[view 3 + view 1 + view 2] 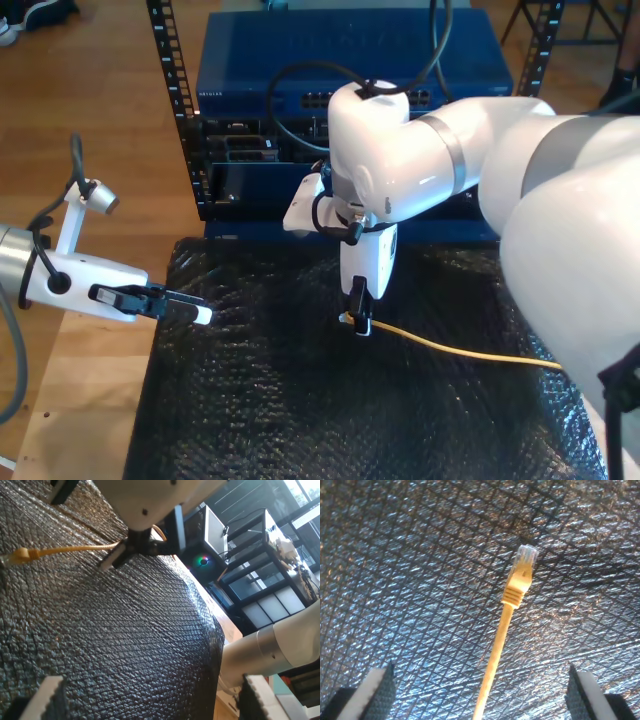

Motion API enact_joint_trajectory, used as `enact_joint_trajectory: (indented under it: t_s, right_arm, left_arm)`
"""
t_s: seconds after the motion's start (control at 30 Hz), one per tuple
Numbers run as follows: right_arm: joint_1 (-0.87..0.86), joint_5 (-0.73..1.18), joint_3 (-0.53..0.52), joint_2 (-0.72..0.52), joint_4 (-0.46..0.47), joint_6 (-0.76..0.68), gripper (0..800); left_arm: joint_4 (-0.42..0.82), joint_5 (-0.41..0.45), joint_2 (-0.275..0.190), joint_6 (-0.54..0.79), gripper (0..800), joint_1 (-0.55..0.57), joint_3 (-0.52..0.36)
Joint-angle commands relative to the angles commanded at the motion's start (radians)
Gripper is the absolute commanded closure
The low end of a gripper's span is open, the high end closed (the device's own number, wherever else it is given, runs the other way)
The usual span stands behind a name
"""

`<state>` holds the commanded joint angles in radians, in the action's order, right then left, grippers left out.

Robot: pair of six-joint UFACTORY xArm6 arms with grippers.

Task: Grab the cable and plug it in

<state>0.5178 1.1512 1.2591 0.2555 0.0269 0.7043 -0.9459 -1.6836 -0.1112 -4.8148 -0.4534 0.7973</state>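
Observation:
The yellow cable (450, 347) lies on the black mat (260, 400), running from the exterior view's right toward the middle. Its clear plug (526, 557) on a yellow boot points away from my second gripper (479, 672). That gripper (360, 318) hangs open just above the mat, fingers wide apart on either side of the cable (495, 645), a short way behind the plug. My first gripper (185, 305) hovers open and holding nothing at the mat's edge on the exterior view's left. From there I see the cable (60, 551), its plug (7, 559) and my second gripper (117, 555).
Behind the mat, a black rack holds a blue network switch (340, 60) and darker units with ports (250, 150). Wooden floor (90, 400) borders the mat on the exterior view's left. A computer with a lit fan (202, 560) and shelving (270, 580) stand beyond.

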Motion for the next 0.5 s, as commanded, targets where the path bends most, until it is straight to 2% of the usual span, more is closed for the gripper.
enact_joint_trajectory:
  t_s: [0.5]
  right_arm:
    - [0.048,0.087,0.163,0.152,0.002,-0.103,44]
  left_arm:
    - [0.000,0.002,0.011,0.000,7,0.000,0.000]
